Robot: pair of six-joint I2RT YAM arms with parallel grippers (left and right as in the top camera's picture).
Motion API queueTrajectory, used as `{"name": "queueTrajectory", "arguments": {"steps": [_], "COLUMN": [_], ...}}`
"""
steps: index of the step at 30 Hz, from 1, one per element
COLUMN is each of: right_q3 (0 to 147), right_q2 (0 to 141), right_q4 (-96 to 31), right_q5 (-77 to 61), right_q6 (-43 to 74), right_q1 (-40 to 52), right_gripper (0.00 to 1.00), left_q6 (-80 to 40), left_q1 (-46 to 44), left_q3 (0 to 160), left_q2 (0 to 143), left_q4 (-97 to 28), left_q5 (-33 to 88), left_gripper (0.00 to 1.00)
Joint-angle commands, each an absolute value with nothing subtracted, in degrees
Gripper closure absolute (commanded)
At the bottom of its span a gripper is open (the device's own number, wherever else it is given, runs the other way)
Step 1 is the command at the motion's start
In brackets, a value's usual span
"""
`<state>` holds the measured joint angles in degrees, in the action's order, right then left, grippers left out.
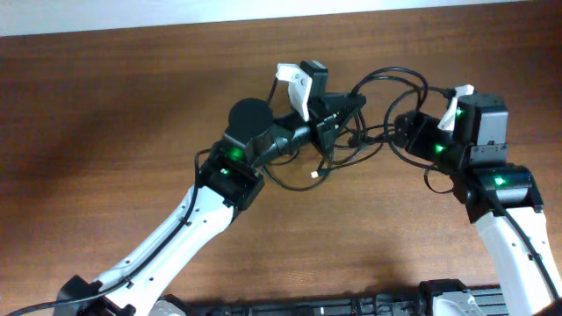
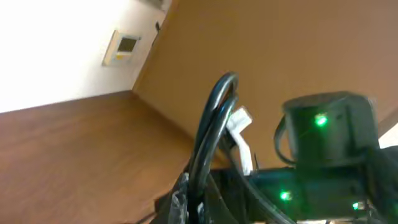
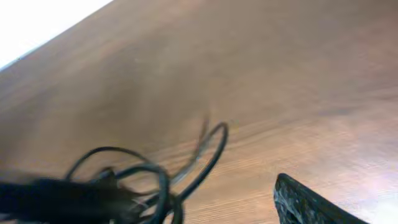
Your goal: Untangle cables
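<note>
The cables point(image 1: 386, 92) are thin black cords hanging in loose loops above the wooden table between the two arms, with a small white plug end point(image 1: 314, 176) hanging toward the front. My left gripper point(image 1: 349, 109) is shut on a cable loop, which rises from between its jaws in the left wrist view point(image 2: 214, 118). My right gripper point(image 1: 406, 132) is right of the tangle and open. In the right wrist view the cables point(image 3: 155, 177) lie ahead of it, only its right fingertip point(image 3: 305, 202) shows clearly, and nothing is between the jaws.
The brown wooden table point(image 1: 132, 105) extends left and front of the arms. The right arm's black body with green lights point(image 2: 323, 134) fills the right of the left wrist view. A white wall with a small wall panel point(image 2: 124, 46) is behind the table.
</note>
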<state>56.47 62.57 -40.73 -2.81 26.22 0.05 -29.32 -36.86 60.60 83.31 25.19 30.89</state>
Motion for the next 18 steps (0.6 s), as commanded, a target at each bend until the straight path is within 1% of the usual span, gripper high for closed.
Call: {"name": "queueTrajectory", "arguments": {"steps": [1, 3, 6, 8, 9, 11, 13, 16, 18], "right_q3": [56.88, 56.8, 56.8, 56.8, 56.8, 56.8, 56.8, 56.8, 56.8], "right_q2": [62.26, 62.28, 62.46, 62.46, 62.46, 62.46, 62.46, 62.46, 62.46], "right_q4": [-45.25, -46.24, -46.22, -45.56, -44.25, -41.43, -39.81, -38.22, -36.01], "right_q5": [13.54, 16.36, 16.1, 12.69, 9.52, -0.08, -11.33, -23.29, -29.41], "right_q6": [26.17, 26.2, 26.37, 26.57, 24.77, 15.73, 6.52, -0.62, -2.59], "right_q1": [0.32, 0.27, 0.27, 0.27, 0.32, 0.38, 0.38, 0.38, 0.38], "right_gripper": [0.21, 0.21, 0.2, 0.15, 0.14, 0.14, 0.11, 0.09, 0.09], "left_q6": [-28.4, -28.67, -28.67, -29.93, -30.13, -30.15, -32.36, -36.12, -40.8], "left_q1": [-33.01, -30.04, -24.47, -22.52, -22.44, -22.46, -22.85, -23.73, -24.34], "left_q3": [61.23, 61.23, 61.23, 61.23, 61.23, 61.23, 61.23, 61.23, 61.23], "left_q2": [80.6, 79.0, 76.31, 76.03, 76.03, 76.05, 76.03, 76.05, 76.05], "left_q4": [28.27, 28.23, 27.57, 25.98, 24.58, 23.18, 23.29, 23.16, 23.07], "left_q5": [33.69, 33.71, 33.67, 33.67, 33.69, 33.71, 33.69, 33.8, 35.14], "left_gripper": [1.0, 1.0, 1.0, 1.0, 1.0, 1.0, 1.0, 1.0, 1.0]}}
